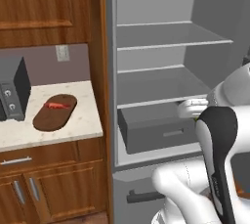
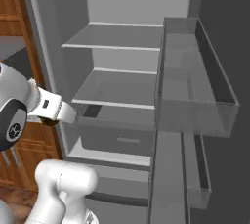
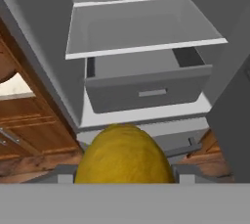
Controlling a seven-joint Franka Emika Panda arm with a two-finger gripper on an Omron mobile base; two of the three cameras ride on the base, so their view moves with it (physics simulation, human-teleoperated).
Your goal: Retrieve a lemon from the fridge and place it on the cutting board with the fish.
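End effector (image 3: 124,179) clamped on lemon (image 3: 124,154) — before open fridge (image 3: 146,91), fish (image 1: 57,105) on cutting board (image 1: 49,118)

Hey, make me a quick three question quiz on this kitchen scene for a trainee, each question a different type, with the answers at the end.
1. True or false: the lemon sits between the tips of the gripper in the hand view.
2. Multiple choice: what lies on the cutting board? A) the fish B) a knife C) nothing
3. Short answer: is the door of the fridge open or closed?

Key: 1. True; it is out of the fridge. 2. A. 3. Open, with the shelves and the drawer in plain sight.
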